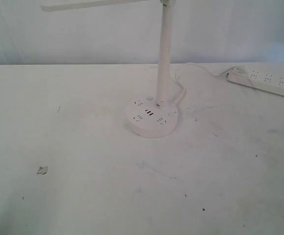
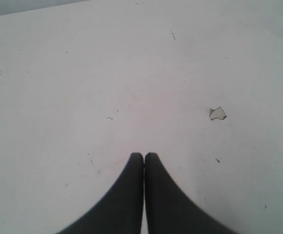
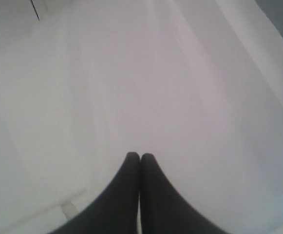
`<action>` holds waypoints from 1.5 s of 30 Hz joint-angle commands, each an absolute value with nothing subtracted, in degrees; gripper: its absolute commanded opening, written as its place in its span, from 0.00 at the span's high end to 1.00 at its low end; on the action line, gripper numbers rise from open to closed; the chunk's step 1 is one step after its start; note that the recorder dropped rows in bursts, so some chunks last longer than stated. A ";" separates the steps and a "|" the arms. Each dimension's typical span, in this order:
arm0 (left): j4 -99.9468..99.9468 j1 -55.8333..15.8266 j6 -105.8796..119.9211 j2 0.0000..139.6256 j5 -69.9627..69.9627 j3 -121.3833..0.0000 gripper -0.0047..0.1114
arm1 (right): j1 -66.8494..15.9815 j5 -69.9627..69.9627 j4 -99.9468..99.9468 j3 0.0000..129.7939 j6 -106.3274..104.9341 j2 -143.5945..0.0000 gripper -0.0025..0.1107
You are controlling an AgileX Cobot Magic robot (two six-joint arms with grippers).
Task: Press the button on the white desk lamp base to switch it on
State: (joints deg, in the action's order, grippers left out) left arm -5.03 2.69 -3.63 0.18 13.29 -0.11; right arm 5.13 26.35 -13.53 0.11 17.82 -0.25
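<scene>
Surface: a white tabletop (image 1: 83,196), scuffed, with dark specks and faint grey streaks.
Room: a plain pale wall (image 1: 58,34) stands behind the table's far edge.
Lamp base: the white desk lamp base (image 1: 151,117) sits near the middle of the exterior view, a touch toward 1 o'clock, flat on the table, with socket holes and dark slots on top.
Pole: a slim white pole (image 1: 164,58) rises from the base's 1 o'clock side to the lamp head (image 1: 83,5).
Power strip: a long white power strip (image 1: 269,81) lies at 2 o'clock from the base, well apart; a white cable (image 1: 183,90) curves between them.
Chip: a small grey chip (image 1: 42,170) marks the table at 8 o'clock from the base.
Left gripper: the left gripper (image 2: 144,157) is clenched on nothing, fingers pressed together above bare table.
Right gripper: the right gripper (image 3: 140,156) is likewise clenched and empty.
Views: the exterior view shows lamp and strip; the left wrist view shows the chip and the lamp base's edge; the right wrist view shows the blurred pale wall and part of the lamp.
</scene>
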 commanded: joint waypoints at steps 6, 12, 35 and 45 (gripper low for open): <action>-4.84 2.69 -3.65 0.00 13.35 0.00 0.96 | 5.02 33.62 -13.56 0.00 27.68 0.00 0.98; -4.84 2.69 -3.65 0.00 13.35 0.00 0.96 | 5.02 37.67 -13.14 0.00 27.16 0.00 0.98; -4.84 2.69 -3.65 0.00 13.35 0.00 0.96 | 5.02 66.99 42.05 18.85 52.86 -39.28 0.98; -4.84 2.69 -3.65 0.00 13.35 0.00 0.96 | -0.68 69.96 57.31 18.74 46.38 -71.89 0.98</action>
